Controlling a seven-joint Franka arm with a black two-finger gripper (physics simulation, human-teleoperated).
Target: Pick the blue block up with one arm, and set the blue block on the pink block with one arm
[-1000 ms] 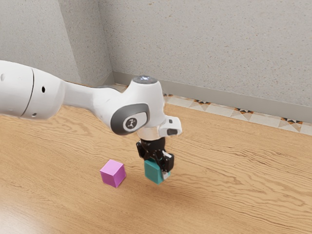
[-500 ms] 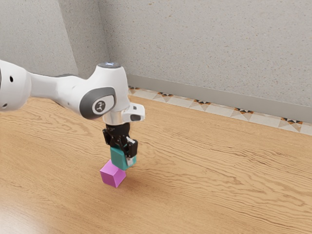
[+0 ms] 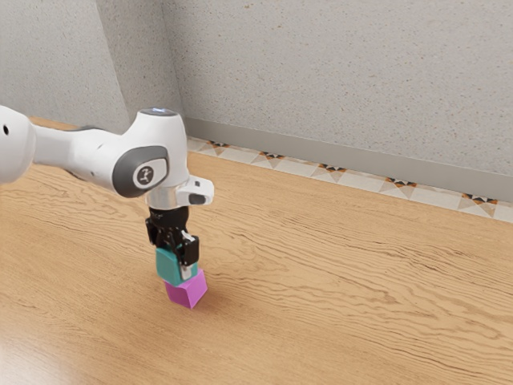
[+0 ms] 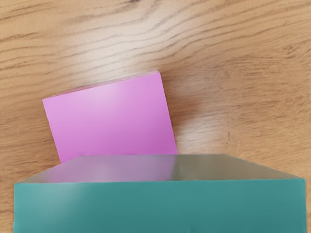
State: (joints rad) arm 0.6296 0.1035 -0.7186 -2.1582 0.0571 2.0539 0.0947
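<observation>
From where I stand, the white arm (image 3: pixel 80 152) reaches in from the exterior view's left and bends down over the wooden table (image 3: pixel 361 281). Its black gripper (image 3: pixel 175 255) points straight down and is clamped on the blue block (image 3: pixel 167 268), which looks more teal than blue. One finger presses on each of two opposite sides, and the top half of the block is tucked up between them.

The block hangs directly below the hand and just above the pink block (image 3: pixel 189 292). Their faces meet or nearly meet, and I cannot tell whether the blue one's weight rests on the pink one. It sits a little toward the exterior view's left of the pink block, not squarely over it.

In the wrist view the blue block (image 4: pixel 160 206) is close under the camera. The pink block (image 4: pixel 112 119) pokes out past its far edge, turned at a slight angle to it, with the table's wood grain (image 4: pixel 233 73) around both. A speckled grey wall (image 3: pixel 337 72) stands behind the table.
</observation>
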